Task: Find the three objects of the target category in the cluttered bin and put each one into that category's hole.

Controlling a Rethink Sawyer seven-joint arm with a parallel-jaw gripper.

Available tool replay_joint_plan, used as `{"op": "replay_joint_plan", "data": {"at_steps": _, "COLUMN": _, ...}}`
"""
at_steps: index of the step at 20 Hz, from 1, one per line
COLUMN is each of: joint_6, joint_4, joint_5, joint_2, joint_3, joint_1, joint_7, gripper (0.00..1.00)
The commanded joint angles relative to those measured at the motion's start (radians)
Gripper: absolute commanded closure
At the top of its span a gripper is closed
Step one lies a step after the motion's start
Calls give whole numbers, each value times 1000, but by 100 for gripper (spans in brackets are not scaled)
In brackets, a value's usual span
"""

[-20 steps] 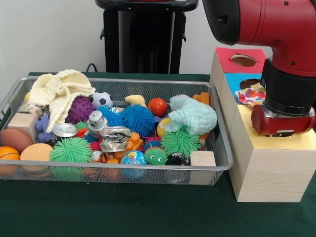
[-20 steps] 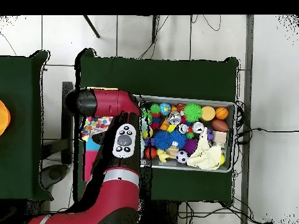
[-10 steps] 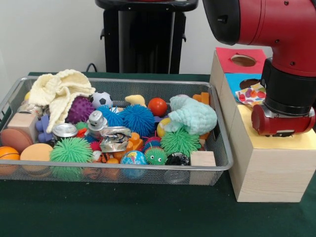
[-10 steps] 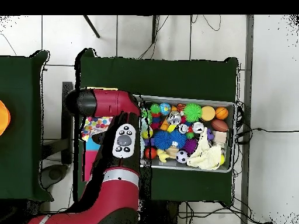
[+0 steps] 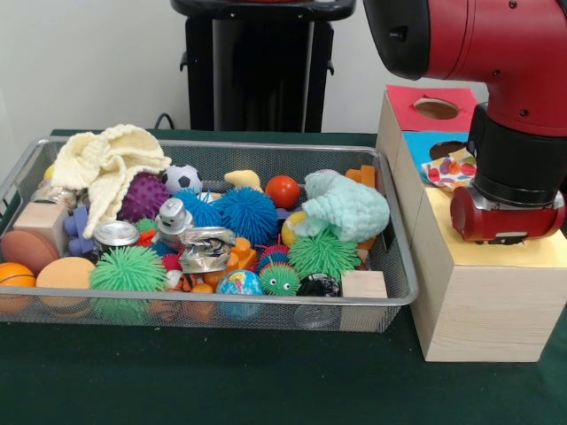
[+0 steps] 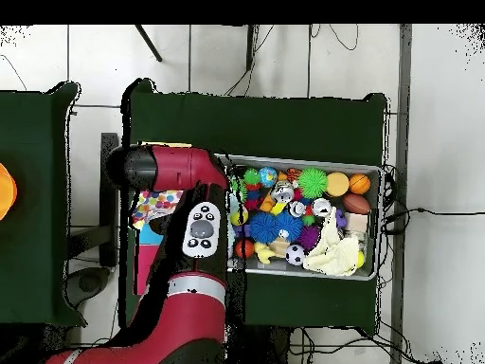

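While the arm hides the tool's grip, a polka-dot cloth lies beside it

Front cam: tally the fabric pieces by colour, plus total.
Cream knitted cloth: 1
Mint-green cloth: 1
White polka-dot cloth: 1
Total: 3
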State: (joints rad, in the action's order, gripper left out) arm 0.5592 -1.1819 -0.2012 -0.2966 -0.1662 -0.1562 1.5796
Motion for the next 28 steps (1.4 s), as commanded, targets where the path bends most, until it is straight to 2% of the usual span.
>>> {"op": "replay_joint_plan", "data": {"at_steps": 1, "joint_6": -113, "joint_4": -143, "joint_5": -28, "joint_2": 89, "joint_3": 91, "joint_1": 33, "joint_7": 247, "gripper": 0}}
{"op": "replay_joint_plan", "data": {"at_steps": 9, "joint_6": -7, "joint_4": -203, "joint_5": -44, "joint_2": -29, "joint_3": 46, "joint_1": -1, "joint_7": 249, "gripper": 0}}
{"op": "replay_joint_plan", "data": {"at_steps": 18, "joint_6": 230, "joint_4": -250, "joint_5": -56, "joint_2": -248, "joint_3": -10, "joint_1": -36, "joint_7": 245, "gripper": 0}}
{"op": "replay_joint_plan", "data": {"at_steps": 22, "joint_6": 288, "joint_4": -250, "joint_5": -57, "joint_2": -292, "joint_3": -31, "joint_1": -53, "joint_7": 267, "gripper": 0}}
{"op": "replay_joint_plan", "data": {"at_steps": 28, "joint_6": 262, "joint_4": -282, "joint_5": -65, "joint_2": -310, "joint_3": -29, "joint_1": -53, "joint_7": 269, "gripper": 0}}
